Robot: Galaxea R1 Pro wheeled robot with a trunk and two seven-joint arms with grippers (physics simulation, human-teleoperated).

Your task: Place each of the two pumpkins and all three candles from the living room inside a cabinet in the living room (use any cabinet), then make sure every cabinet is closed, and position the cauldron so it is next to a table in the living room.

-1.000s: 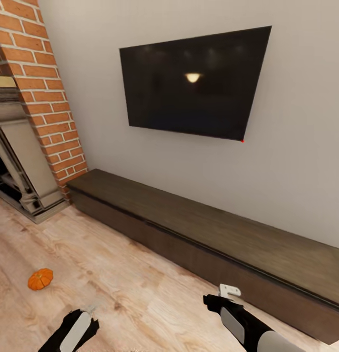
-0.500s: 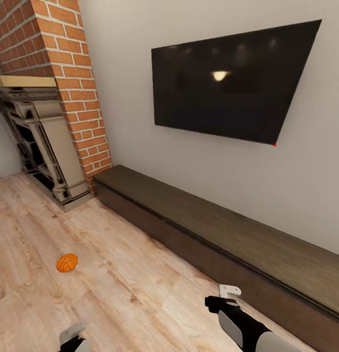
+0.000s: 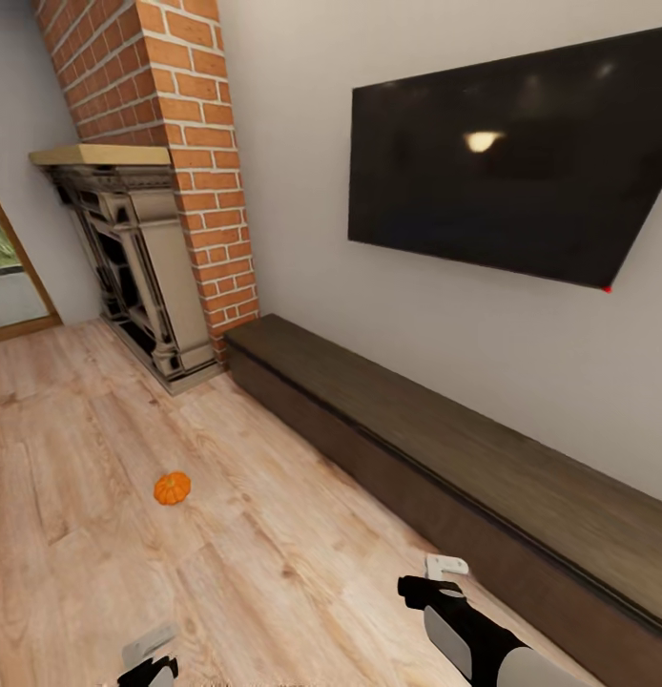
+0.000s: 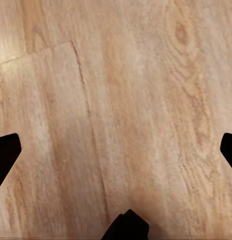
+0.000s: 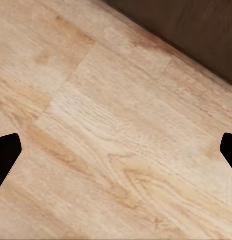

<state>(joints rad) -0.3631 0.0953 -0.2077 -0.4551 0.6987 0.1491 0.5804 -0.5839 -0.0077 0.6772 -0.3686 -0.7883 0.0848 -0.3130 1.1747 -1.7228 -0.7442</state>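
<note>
Wood floor (image 3: 274, 553) bare but pumpkin (image 3: 172, 488); cabinet (image 3: 445, 458) shut under TV (image 3: 512, 162); both jaws spread, empty.

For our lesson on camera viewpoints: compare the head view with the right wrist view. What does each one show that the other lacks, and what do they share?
Head view alone: the pumpkin on the floor, apart from the cabinet; the brick fireplace; the wall-mounted television; the cabinet's flat top; both arms. Right wrist view alone: the right tool seen along its two dark fingertips, spread wide with nothing between them. Shared: the pale wood floor and the dark cabinet front, closed.
</note>
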